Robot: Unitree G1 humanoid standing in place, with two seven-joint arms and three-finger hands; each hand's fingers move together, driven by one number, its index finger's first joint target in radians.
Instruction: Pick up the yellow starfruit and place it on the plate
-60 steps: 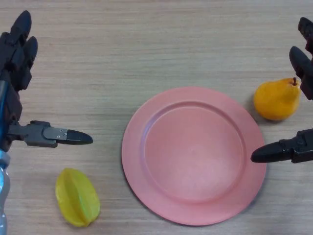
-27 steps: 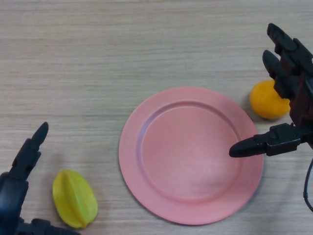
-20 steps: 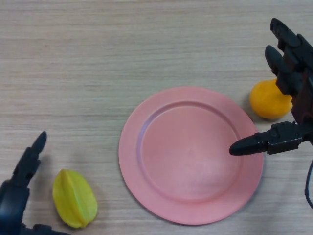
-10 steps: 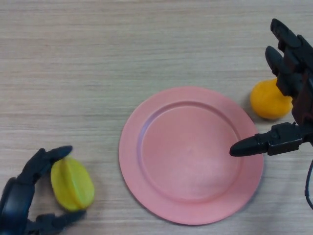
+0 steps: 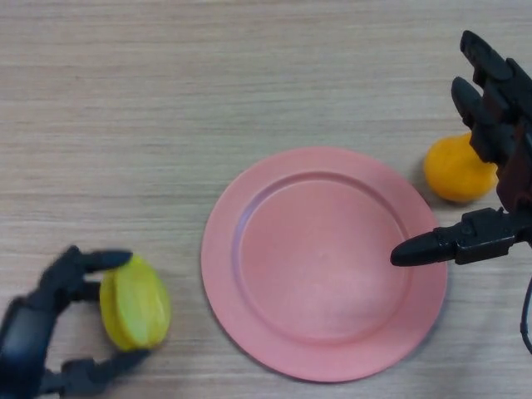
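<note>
At the bench's point(image 5: 166, 100) near left corner, the left robot hand point(image 5: 37, 320) curls its fingers and thumb around the yellow starfruit point(image 5: 135, 302), just left of the pink plate point(image 5: 324, 263). Farther right, the right robot hand point(image 5: 490, 166) hangs spread, thumb over the plate's right rim, fingers above an orange fruit point(image 5: 453, 170).

yellow starfruit point(image 5: 135, 302), pink plate point(image 5: 324, 264), orange pear point(image 5: 455, 171), black hands, pale wood-grain table point(image 5: 208, 91)
</note>
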